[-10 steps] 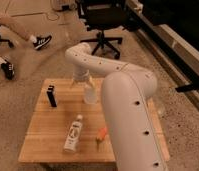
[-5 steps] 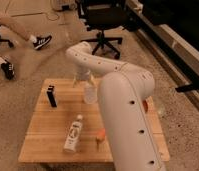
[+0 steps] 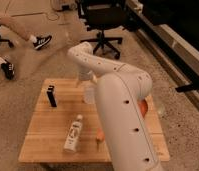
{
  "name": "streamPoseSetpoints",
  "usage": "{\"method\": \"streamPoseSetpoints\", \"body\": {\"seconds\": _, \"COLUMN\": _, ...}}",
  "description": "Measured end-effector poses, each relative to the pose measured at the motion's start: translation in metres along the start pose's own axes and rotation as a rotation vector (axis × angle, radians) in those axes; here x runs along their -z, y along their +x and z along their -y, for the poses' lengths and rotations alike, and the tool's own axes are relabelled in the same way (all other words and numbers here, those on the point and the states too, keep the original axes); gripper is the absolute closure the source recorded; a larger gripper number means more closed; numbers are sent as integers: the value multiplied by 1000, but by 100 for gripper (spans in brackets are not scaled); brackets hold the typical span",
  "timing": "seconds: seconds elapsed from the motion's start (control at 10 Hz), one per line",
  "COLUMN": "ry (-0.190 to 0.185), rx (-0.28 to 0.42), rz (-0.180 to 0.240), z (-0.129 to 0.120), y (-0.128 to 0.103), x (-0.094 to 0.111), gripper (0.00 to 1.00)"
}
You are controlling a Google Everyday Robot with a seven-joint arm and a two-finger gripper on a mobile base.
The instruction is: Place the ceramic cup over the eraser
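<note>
The eraser [image 3: 52, 96], a slim matte-black block, stands upright near the left edge of the wooden table [image 3: 43, 145]. A nudge from the cup's rim could topple it. A smooth white plastic bottle [image 3: 73, 134] lies nearer the front. Right of the eraser and apart from it, the pale, glossy ceramic cup [image 3: 88, 94] stands just under the gripper [image 3: 86, 81], whose fingers are spread and hold nothing. The cup's slick wall might slip from a loose pinch. An orange-red bowl [image 3: 143, 107] peeks out past the white arm [image 3: 123, 115].
</note>
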Motion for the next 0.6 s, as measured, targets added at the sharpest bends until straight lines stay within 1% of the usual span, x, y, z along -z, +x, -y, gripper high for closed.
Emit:
{"method": "streamPoseSetpoints", "body": {"seconds": 0.2, "ry": -2, "rx": -2, "rz": 15, "z": -2, "y": -3, "x": -5, "gripper": 20}}
{"method": "streamPoseSetpoints", "body": {"seconds": 0.3, "ry": -4, "rx": -5, "rz": 22, "z": -4, "y": -6, "x": -10, "gripper": 23}}
{"method": "streamPoseSetpoints", "body": {"seconds": 0.5, "ry": -3, "rx": -16, "rz": 13, "z": -7, "y": -5, "x": -17, "gripper": 40}}
{"method": "streamPoseSetpoints", "body": {"seconds": 0.6, "ry": -3, "rx": -27, "rz": 8, "z": -11, "y": -4, "x": -20, "gripper": 54}}
